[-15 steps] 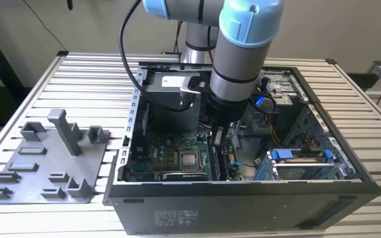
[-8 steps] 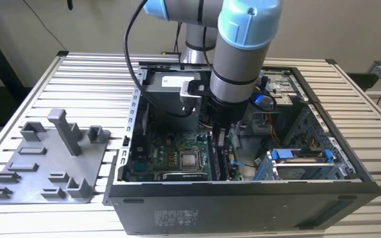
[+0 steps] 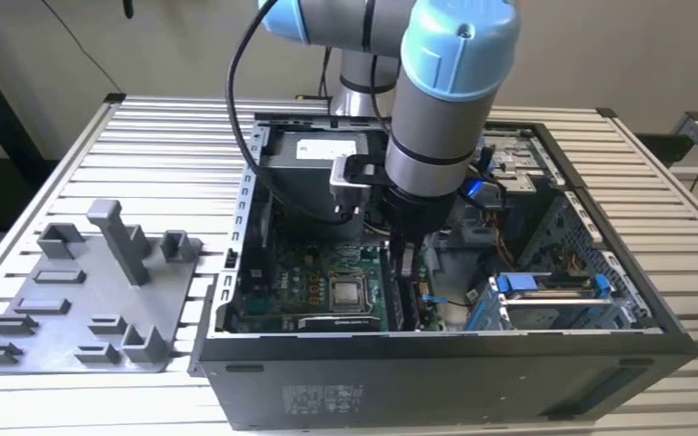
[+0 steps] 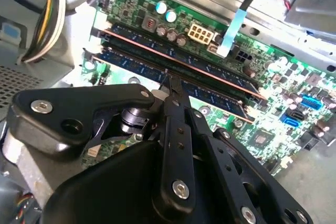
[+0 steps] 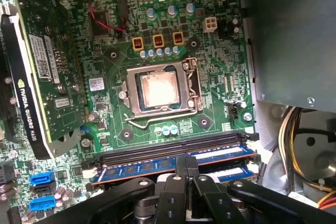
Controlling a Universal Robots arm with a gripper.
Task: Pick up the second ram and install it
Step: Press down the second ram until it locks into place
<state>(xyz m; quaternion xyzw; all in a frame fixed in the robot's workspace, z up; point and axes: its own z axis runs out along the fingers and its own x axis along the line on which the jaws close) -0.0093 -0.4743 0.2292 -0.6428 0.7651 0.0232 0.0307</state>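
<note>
Robot arm reaching down into an open computer case, its gripper [image 4: 169, 85] pressed onto a memory stick on the motherboard [image 5: 157, 40].

The fingers are drawn together, their tips meeting on the top edge of the second ram [image 4: 136, 66], which stands in its slot. A first stick [image 4: 178, 51] sits just beside it, making two seated. In the first wrist view, one empty dark slot lies between the sticks and the processor socket [image 5: 157, 90]. On the exterior view's left, a grey tray [image 3: 88, 300] with upright posts rests on the slatted table [image 3: 167, 145], apart from the case [image 3: 446, 381].
</note>
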